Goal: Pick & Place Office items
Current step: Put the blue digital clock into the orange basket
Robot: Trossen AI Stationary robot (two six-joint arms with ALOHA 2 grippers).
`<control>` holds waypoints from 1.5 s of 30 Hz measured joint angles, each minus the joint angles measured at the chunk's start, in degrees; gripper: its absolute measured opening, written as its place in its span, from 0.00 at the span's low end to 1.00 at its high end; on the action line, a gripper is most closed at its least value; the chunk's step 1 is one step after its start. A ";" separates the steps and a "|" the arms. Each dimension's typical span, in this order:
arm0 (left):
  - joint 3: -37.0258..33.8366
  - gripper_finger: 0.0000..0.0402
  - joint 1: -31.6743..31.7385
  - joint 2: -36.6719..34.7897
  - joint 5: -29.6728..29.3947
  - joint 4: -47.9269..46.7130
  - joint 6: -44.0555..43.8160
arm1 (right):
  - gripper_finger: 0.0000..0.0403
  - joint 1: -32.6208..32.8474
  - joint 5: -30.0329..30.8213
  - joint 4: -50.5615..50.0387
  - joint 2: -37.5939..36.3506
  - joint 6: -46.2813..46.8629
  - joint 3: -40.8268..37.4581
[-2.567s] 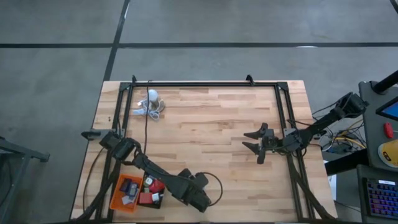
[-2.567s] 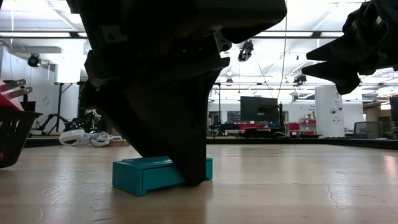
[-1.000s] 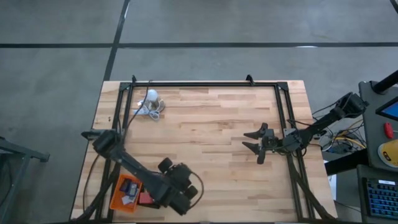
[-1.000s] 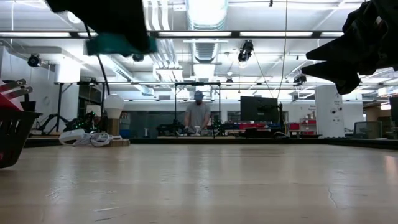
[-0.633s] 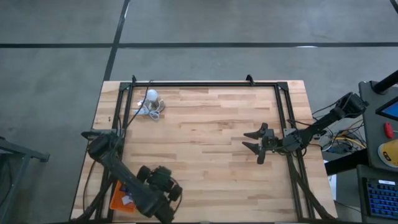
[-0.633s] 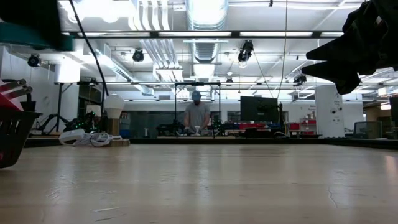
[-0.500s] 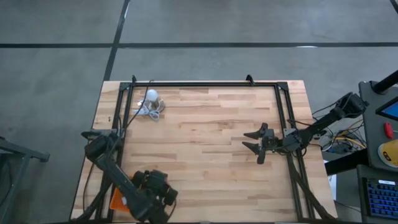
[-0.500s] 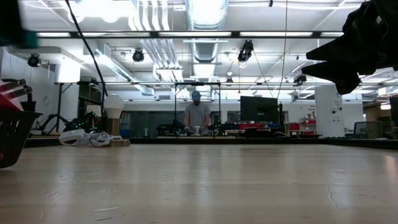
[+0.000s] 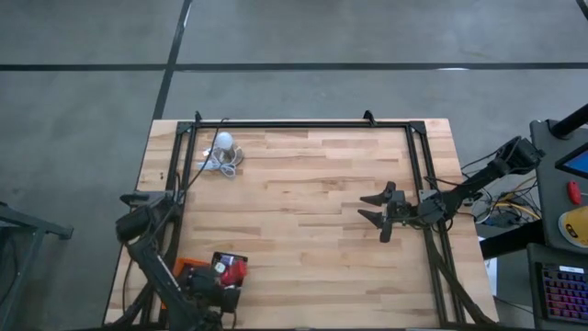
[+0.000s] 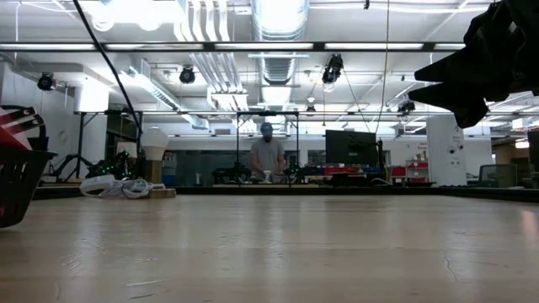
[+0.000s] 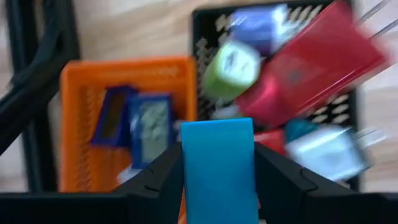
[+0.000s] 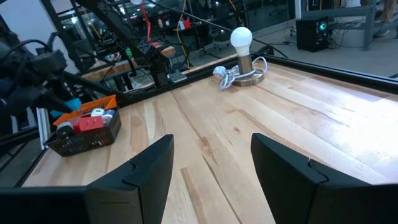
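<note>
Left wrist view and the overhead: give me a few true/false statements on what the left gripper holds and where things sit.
1. The left gripper holds a teal rectangular block. True.
2. That block rests on the wooden table. False: it is held over the trays.
3. The orange plastic tray and black mesh tray sit side by side. True.
4. The right gripper grips a red piece. False: it is open and holds nothing.

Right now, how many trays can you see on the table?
2: an orange plastic mesh tray and a black plastic mesh tray, side by side at the table's near-left corner under the left gripper. None seems hidden.
</note>
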 joint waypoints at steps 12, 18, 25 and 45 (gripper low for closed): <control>-1.20 0.41 -6.21 -0.04 11.44 0.04 -10.30 | 0.52 -0.02 0.00 0.00 0.02 0.00 0.00; -5.83 0.41 -7.94 -0.07 11.63 0.14 -10.75 | 0.52 -0.02 -0.02 0.02 0.02 0.00 0.00; -9.12 0.41 -7.90 -0.07 7.46 0.21 -7.42 | 0.52 0.00 -0.02 -0.05 0.00 0.00 0.02; -9.46 0.49 -7.55 -1.23 3.83 -0.01 -5.46 | 0.52 -0.02 0.00 -0.13 0.00 0.00 0.02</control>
